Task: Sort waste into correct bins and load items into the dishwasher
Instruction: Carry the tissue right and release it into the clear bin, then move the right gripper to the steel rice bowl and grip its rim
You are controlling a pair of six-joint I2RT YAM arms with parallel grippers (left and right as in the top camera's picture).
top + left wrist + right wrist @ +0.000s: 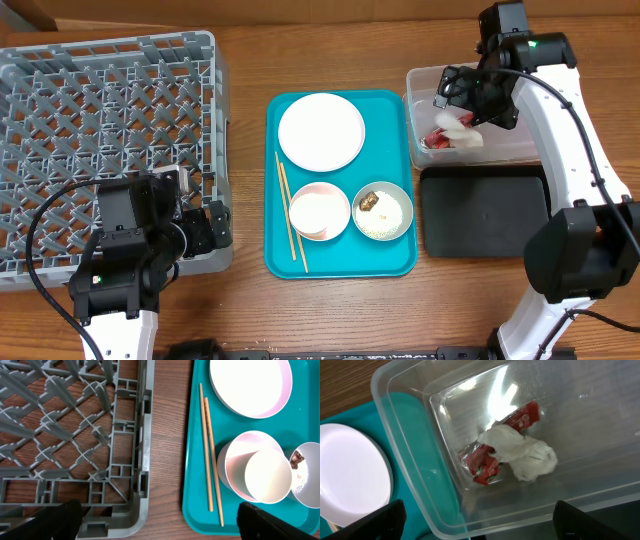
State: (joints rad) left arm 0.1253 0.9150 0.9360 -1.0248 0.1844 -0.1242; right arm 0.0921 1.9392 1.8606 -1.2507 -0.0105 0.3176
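Note:
The crumpled red-and-white wrapper with white tissue (pixel 512 452) lies inside the clear tub (pixel 410 435), also seen from overhead (pixel 455 132). My right gripper (pixel 480 530) hovers open and empty over the tub (pixel 450 98). On the teal tray sit the white plate (pixel 321 132), the chopsticks (pixel 291 213), the pink bowl (pixel 232 455) with the white cup (pixel 267 477) in it, and the pale bowl (pixel 397 222) holding rice grains (pixel 385 216) and a brown lump (pixel 369 201). My left gripper (pixel 160 530) is open and empty by the grey dish rack's (pixel 100 140) front right corner.
The black tray (pixel 485 210) lies just in front of the clear tub (pixel 420 78). The teal tray (pixel 340 258) sits between the rack and the bins. A strip of bare wood (pixel 167 460) separates the rack's edge (pixel 145 435) from the teal tray.

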